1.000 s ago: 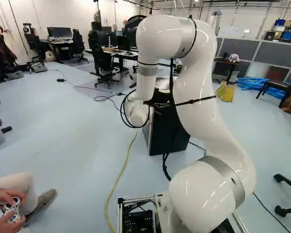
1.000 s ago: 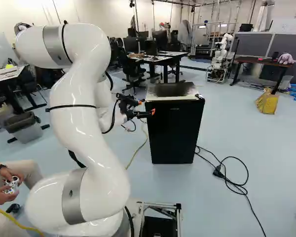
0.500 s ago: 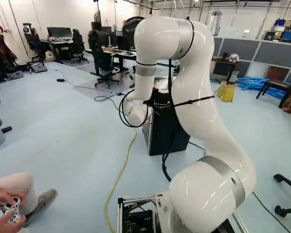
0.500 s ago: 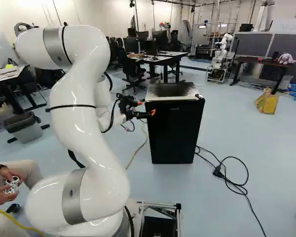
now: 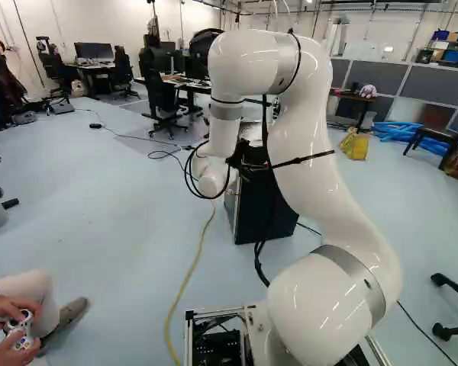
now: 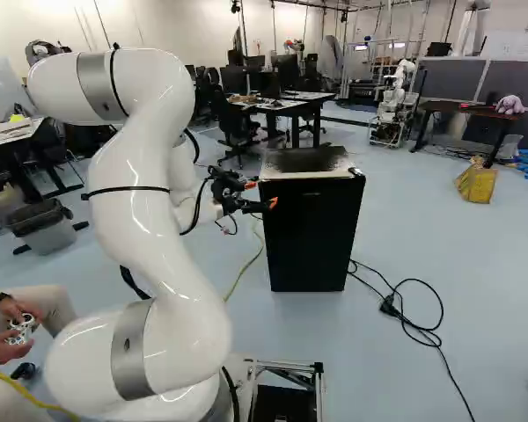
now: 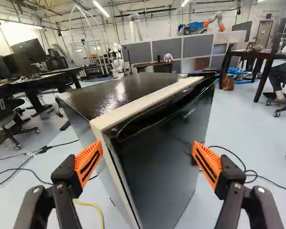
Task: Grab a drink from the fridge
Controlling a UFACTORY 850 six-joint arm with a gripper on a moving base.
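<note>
Fridge [image 6: 312,233] stands shut just ahead of our wide-parted, empty jaws [image 7: 148,162]; no drink shows, it's probably inside. Opening the door [image 7: 157,174] seems our step; next we must catch its edge and pull.

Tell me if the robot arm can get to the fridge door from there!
Probably yes. The arm has its open gripper close to the upper front part of the fridge. Nothing seems to block its way to the door, which looks shut.
</note>
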